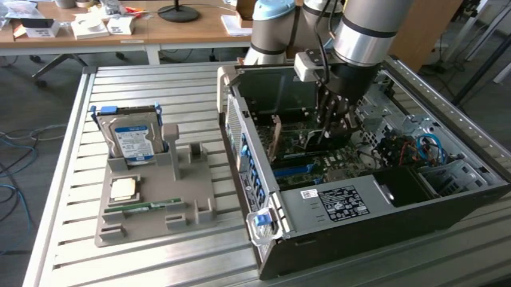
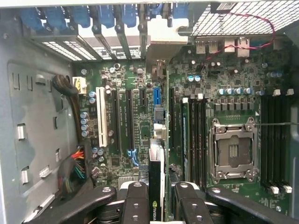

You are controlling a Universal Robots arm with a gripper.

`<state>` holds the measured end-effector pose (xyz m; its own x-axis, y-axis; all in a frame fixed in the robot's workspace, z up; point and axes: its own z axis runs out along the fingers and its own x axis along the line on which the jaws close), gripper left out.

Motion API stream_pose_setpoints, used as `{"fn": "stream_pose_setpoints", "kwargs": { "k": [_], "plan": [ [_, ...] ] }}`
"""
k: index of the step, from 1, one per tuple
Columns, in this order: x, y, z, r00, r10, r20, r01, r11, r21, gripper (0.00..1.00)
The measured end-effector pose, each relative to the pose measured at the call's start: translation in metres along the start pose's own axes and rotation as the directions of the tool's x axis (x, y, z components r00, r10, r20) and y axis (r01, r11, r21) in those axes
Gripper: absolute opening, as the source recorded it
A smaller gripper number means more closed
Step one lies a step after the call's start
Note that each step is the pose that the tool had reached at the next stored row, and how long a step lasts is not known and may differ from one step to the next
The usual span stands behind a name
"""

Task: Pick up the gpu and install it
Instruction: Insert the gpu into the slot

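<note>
Gpu [image 2: 157, 170] gripped edge-on by the gripper [image 2: 158, 189], inside the open computer case [image 1: 343, 254].
The fingers [image 2: 135, 200] clamp both faces of the card, jaws partly apart. The wrist view shows it over the motherboard [image 2: 126, 116], in line with a blue slot [image 2: 156, 99], with the CPU socket [image 2: 233, 149] nearby. The exterior view shows the arm reaching down into the case. Outside the case, on that view's left, a grey holder [image 1: 195, 209] carries a hard drive [image 1: 131, 140] and a memory stick [image 1: 143, 207].

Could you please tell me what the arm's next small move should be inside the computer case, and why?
Probably lower the graphics card slowly, straight toward the motherboard. The fingers are clamped on it edge-on, its edge looks roughly lined up with the blue slot, and I cannot tell that it is seated yet.
</note>
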<state>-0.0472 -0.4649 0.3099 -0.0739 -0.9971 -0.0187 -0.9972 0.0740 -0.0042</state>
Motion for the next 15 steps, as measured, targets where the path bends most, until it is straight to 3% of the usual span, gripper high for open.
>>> {"fn": "stream_pose_setpoints", "kwargs": {
  "k": [15],
  "plan": [
    [0.001, 0.0053, 0.0134, 1.0000, -0.002, 0.0001, 0.002, 1.0000, 0.0003, 0.26]
  ]
}}
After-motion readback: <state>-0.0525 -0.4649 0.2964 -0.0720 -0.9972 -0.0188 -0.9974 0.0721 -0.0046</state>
